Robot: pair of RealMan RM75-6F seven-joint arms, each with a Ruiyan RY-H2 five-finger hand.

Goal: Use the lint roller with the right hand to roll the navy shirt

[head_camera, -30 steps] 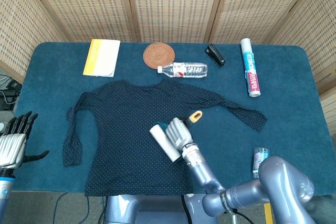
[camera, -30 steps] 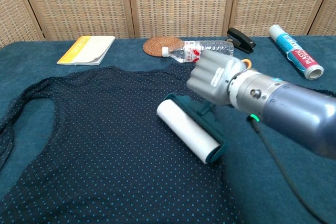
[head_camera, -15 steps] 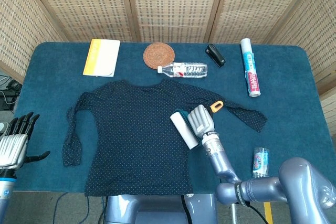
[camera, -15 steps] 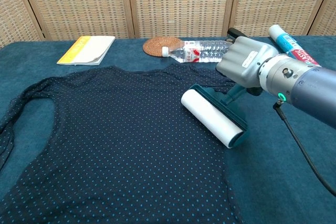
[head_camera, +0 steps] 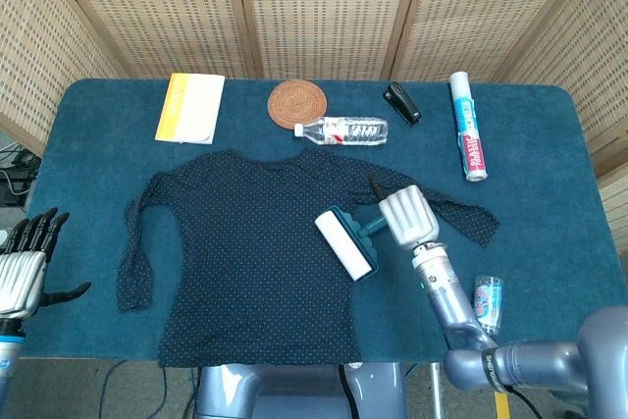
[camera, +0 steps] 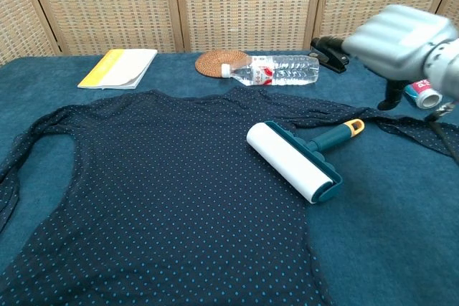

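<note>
Teal-handled white lint roller lying free on dotted navy shirt.
Right hand above it, curled, empty; regrasp needed next.

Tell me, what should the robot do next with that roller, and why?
Probably draw the right robot hand back to rest. The lint roller lies on the navy shirt with its handle free, and the hand is raised above it holding nothing, so the rolling looks finished.
</note>
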